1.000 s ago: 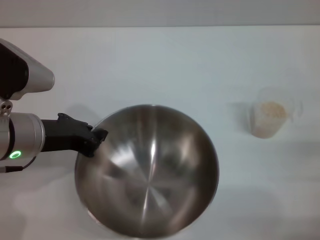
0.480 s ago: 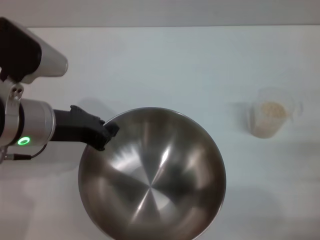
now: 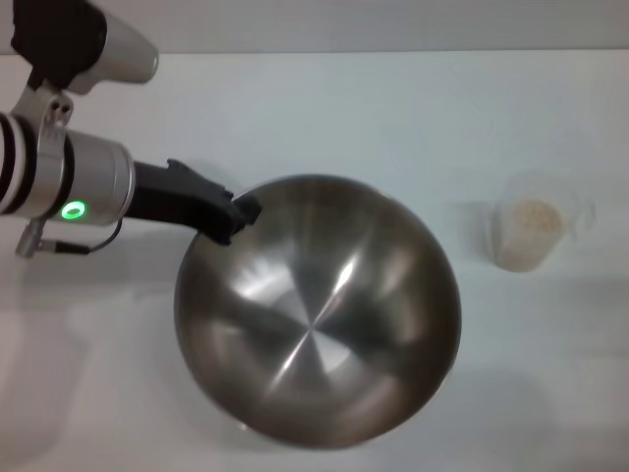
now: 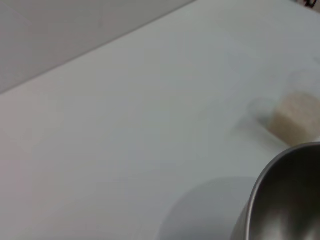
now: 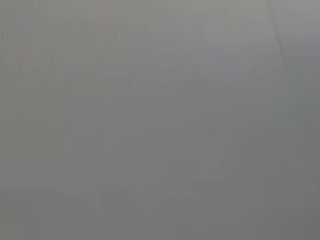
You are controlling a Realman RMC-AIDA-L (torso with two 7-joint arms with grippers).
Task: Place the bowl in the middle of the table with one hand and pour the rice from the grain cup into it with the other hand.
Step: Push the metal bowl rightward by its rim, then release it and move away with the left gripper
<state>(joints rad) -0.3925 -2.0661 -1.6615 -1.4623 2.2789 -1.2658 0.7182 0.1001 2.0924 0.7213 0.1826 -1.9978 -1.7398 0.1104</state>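
At table (image 3: 324, 108) centre | shiny steel bowl (image 3: 316, 310), empty | left gripper (image 3: 241, 211) jaws clamping rim

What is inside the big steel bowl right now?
Nothing shows inside the large round stainless-steel bowl, only its shiny bare interior. The cream rice sits in the small clear plastic cup to its right. The table under the bowl is hidden.

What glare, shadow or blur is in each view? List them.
Head view: streaky glare radiates across the bowl interior; a soft shadow lies under the left gripper at its rim. Left wrist view: grain cup blurred, bowl shadow on the table. Right wrist view: featureless grey.
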